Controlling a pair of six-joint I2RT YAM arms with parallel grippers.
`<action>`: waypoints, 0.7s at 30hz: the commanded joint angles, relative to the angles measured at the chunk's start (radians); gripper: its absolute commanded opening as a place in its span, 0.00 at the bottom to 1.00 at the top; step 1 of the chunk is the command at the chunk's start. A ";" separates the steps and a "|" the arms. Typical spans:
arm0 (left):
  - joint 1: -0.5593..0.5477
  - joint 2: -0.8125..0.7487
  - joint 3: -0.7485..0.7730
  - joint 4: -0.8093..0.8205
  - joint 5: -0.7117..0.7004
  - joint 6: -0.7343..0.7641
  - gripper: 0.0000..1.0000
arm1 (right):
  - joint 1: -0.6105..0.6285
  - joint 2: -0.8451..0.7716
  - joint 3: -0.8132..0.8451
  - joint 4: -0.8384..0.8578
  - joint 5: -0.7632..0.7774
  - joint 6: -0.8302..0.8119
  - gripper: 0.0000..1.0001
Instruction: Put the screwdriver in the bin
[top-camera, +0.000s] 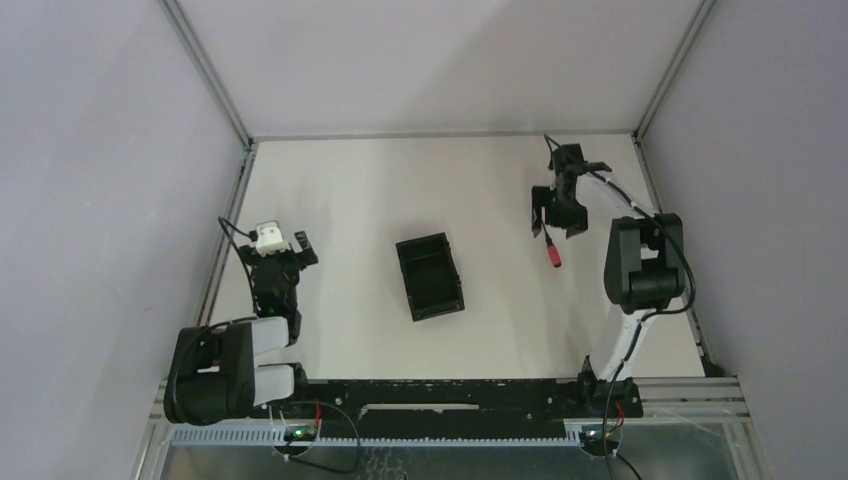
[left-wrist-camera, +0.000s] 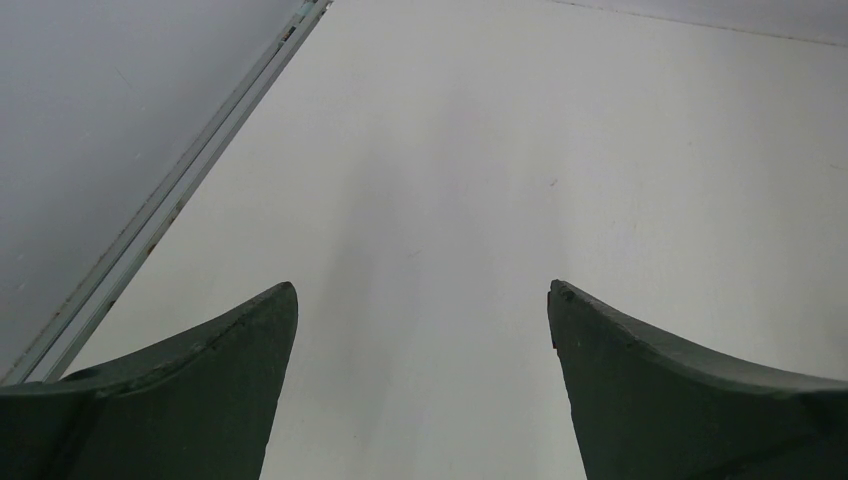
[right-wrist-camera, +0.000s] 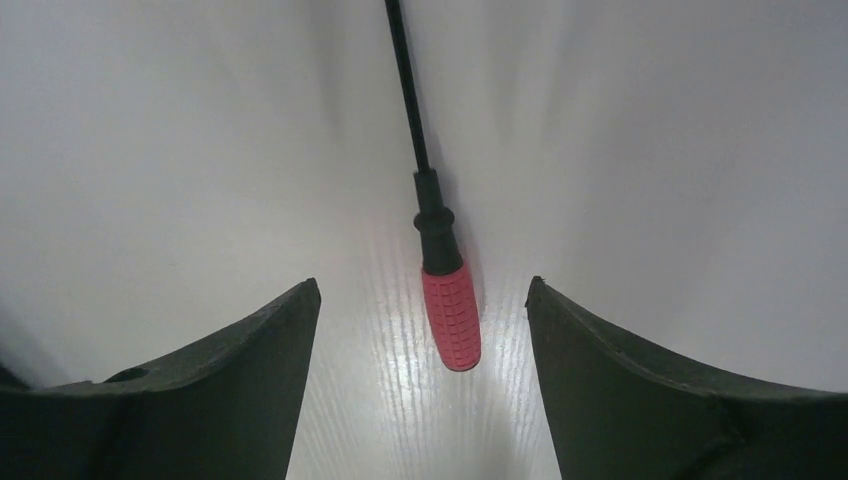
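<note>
Near left: left pincer (left-wrist-camera: 420, 290) spread wide, nothing but bare white counter (top-camera: 400, 190) between its fingers.

Centre: the bin (top-camera: 404, 280), black, open top, nothing visible inside.

Right of the bin, well apart from it: the screwdriver (right-wrist-camera: 432, 220) flat on the counter, red handle at the near end, dark shaft running far.

Right pincer (right-wrist-camera: 422, 284) over it, spread, one finger on each side of the handle, neither touching.
</note>
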 joint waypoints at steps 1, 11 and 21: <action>-0.005 0.001 0.048 0.040 -0.003 0.018 1.00 | -0.008 0.049 -0.047 -0.007 -0.060 -0.032 0.82; -0.005 0.002 0.048 0.041 -0.003 0.018 1.00 | -0.011 0.172 -0.044 0.019 0.013 -0.050 0.26; -0.005 0.001 0.047 0.041 -0.003 0.018 1.00 | 0.027 0.012 0.139 -0.272 0.103 -0.033 0.00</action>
